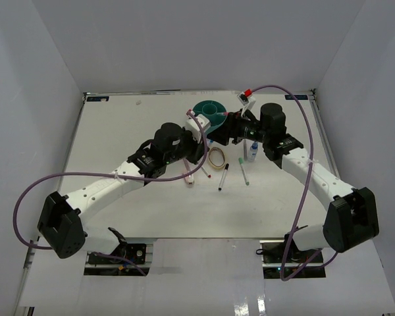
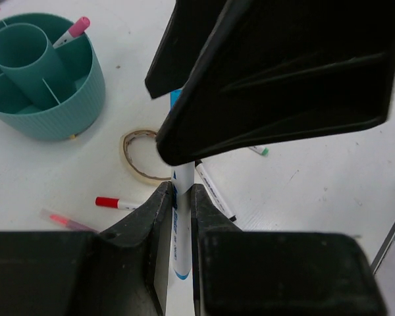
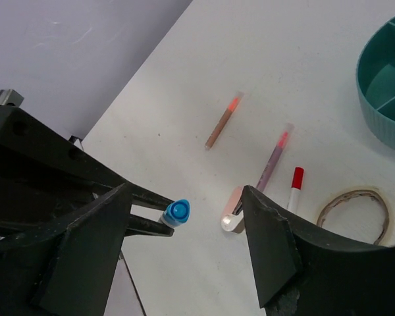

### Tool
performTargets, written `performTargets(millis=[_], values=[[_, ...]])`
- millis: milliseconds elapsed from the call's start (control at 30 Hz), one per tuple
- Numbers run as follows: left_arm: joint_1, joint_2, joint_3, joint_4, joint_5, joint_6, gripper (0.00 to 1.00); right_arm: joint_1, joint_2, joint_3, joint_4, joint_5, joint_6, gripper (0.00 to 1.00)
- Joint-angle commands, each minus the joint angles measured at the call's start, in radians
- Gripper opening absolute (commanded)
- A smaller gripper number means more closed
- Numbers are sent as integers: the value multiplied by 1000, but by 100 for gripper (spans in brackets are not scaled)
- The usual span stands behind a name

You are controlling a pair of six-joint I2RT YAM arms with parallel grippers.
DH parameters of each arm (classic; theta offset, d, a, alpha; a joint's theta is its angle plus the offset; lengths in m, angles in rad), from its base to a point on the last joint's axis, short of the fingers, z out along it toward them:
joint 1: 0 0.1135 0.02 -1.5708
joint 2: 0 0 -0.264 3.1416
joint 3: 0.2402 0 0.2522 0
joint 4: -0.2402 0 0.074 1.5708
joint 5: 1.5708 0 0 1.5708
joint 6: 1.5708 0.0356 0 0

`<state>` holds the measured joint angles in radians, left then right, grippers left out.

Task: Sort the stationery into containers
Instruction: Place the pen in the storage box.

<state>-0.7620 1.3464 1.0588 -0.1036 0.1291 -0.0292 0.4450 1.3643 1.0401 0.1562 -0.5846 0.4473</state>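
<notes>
Fingers of left gripper were pressed together on the blue-capped pen, holding it upright, probably to pass it over. The teal organizer stood well apart, up-left of them.

Seen from the right wrist, right gripper was spread around the blue cap without touching it.

Seen from the top, both grippers met near the organizer.

The organizer stands by the table's far edge, one pen in its ring; band and pens lie before it.
</notes>
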Motion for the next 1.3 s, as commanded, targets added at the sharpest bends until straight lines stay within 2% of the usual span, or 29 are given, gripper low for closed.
performTargets(millis=[0,233,400,433,533,567,633,667,700,800,967,1100,1200,1267], values=[[-11,-56,-10,62,26,20,22,21,28,60,54,-30,40,72],[-14,-61,-23,79,-12,18,22,43,44,61,63,-31,53,52],[-16,-47,-29,93,-32,3,23,43,32,46,65,-14,50,25],[-14,-44,-31,96,-39,-1,24,43,32,47,54,-9,45,17],[-14,-36,-39,96,-80,-17,38,43,29,49,43,15,30,8],[-14,-33,-39,96,-101,-23,46,43,30,55,31,25,24,8],[-14,-27,-34,94,-114,-37,55,44,30,64,17,57,-2,8],[-14,-26,-33,96,-153,-43,64,41,33,69,-1,72,-15,8],[-13,-21,-23,85,-192,-49,79,38,35,84,-12,110,-27,8],[-10,-6,-5,33,-290,-80,98,26,44,130,-53,205,-85,8],[70,19,43,-80,-318,-188,98,9,85,274,-115,408,-234,8],[263,27,69,-195,-223,-296,98,-15,171,385,-119,578,-320,8],[363,14,53,-211,-166,-327,98,-37,258,469,-110,620,-349,8],[391,11,31,-208,-142,-334,98,-55,327,526,-104,621,-357,8]])
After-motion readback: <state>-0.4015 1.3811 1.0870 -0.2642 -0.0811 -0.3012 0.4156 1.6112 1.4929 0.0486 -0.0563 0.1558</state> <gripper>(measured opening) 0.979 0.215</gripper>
